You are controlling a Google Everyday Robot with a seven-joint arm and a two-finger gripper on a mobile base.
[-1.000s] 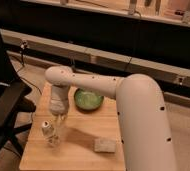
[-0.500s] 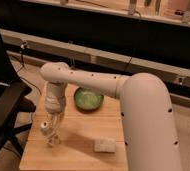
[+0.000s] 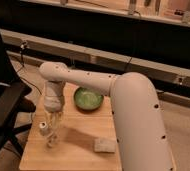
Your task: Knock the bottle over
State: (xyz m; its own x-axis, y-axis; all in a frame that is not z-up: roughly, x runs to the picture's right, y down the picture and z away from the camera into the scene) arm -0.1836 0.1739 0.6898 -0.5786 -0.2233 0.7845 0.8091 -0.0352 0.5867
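Observation:
The bottle point(image 3: 44, 131) is a small clear bottle with a whitish cap, near the left front of the wooden table point(image 3: 78, 150). I cannot tell whether it is upright or leaning. My gripper point(image 3: 53, 129) hangs from the white arm's wrist point(image 3: 53, 99), points down at the table, and is right beside the bottle on its right, touching it or nearly so. The gripper partly hides the bottle's lower part.
A green bowl point(image 3: 88, 98) sits at the back middle of the table. A pale flat block point(image 3: 104, 145) lies at the front right. A black chair point(image 3: 3, 110) stands close to the table's left edge. The big white arm point(image 3: 138, 120) covers the table's right side.
The wrist and gripper have risen a little and hardly moved sideways. The bowl and the pale block have not moved.

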